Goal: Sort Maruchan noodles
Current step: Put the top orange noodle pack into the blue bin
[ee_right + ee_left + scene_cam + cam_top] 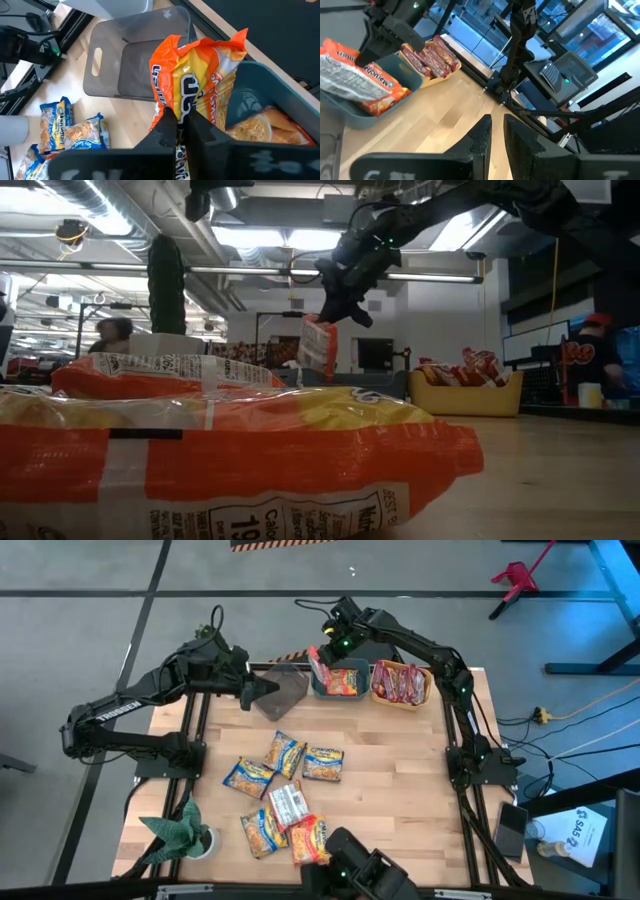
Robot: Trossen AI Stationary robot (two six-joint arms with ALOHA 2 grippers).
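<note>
My right gripper point(325, 653) is shut on an orange Maruchan packet point(200, 75) above the near-left wall of the teal bin point(338, 692), which holds orange packets point(260, 131). My left gripper point(262, 690) hovers over the left edge of the grey bin point(288, 692). Its fingers are slightly open with nothing between them in the left wrist view point(497, 132). The yellow bin point(400, 698) holds red packets point(398, 680). Blue-and-yellow packets point(285, 752) point(323, 763) point(248, 777), a silver-white one point(288, 805) and an orange one point(310, 840) lie flat on the table. My right gripper pinches the orange packet between its two fingers at one end edge point(177, 112), coming from above. The packet point(318, 345) is lifted clear and hangs below the fingers, beside the teal bin's wall point(245, 82).
A green plant in a white pot point(187, 833) stands at the table's near left corner. A further blue-and-yellow packet point(262, 832) lies near it. Bare wood point(400, 800) fills the right half of the table. People show in the room behind point(110, 335).
</note>
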